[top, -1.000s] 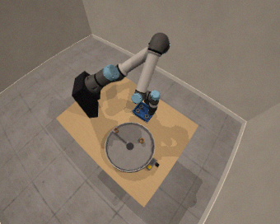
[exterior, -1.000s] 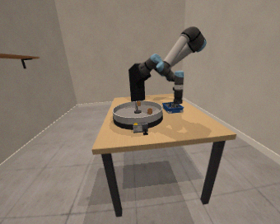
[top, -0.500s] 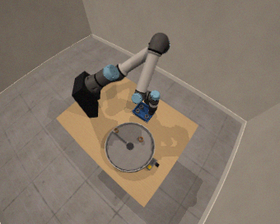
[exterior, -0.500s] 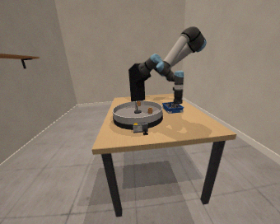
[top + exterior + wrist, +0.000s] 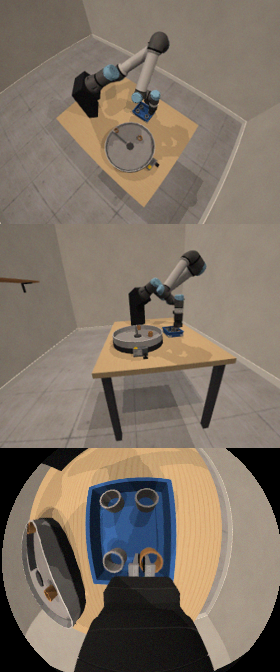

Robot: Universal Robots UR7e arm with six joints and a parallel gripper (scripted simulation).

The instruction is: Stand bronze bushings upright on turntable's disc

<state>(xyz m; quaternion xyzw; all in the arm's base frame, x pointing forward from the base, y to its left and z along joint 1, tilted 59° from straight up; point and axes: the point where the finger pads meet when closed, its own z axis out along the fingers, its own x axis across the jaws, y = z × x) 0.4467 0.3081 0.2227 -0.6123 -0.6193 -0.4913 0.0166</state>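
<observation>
A blue crate [image 5: 165, 526] [image 5: 139, 114] [image 5: 168, 332] stands on the table, right of the turntable. It holds three steel bushings [image 5: 111, 501] [image 5: 146, 498] [image 5: 114, 560] and one bronze bushing [image 5: 156, 553], all upright. My gripper [image 5: 141, 559] [image 5: 150, 109] [image 5: 178, 326] reaches down into the crate and is shut on the left wall of the bronze bushing, which rests in its front right corner. Two more bronze bushings [image 5: 115, 132] [image 5: 139, 137] [image 5: 138, 327] [image 5: 151, 333] stand on the turntable's grey disc [image 5: 123, 156] [image 5: 125, 336] [image 5: 59, 566], away from the hub [image 5: 130, 146] [image 5: 136, 334].
The arm's black pedestal [image 5: 86, 95] [image 5: 136, 306] stands at the table's back, behind the turntable. A small box with a yellow part [image 5: 152, 165] [image 5: 140, 352] sits at the turntable's front rim. A shelf [image 5: 18, 281] hangs on the left wall.
</observation>
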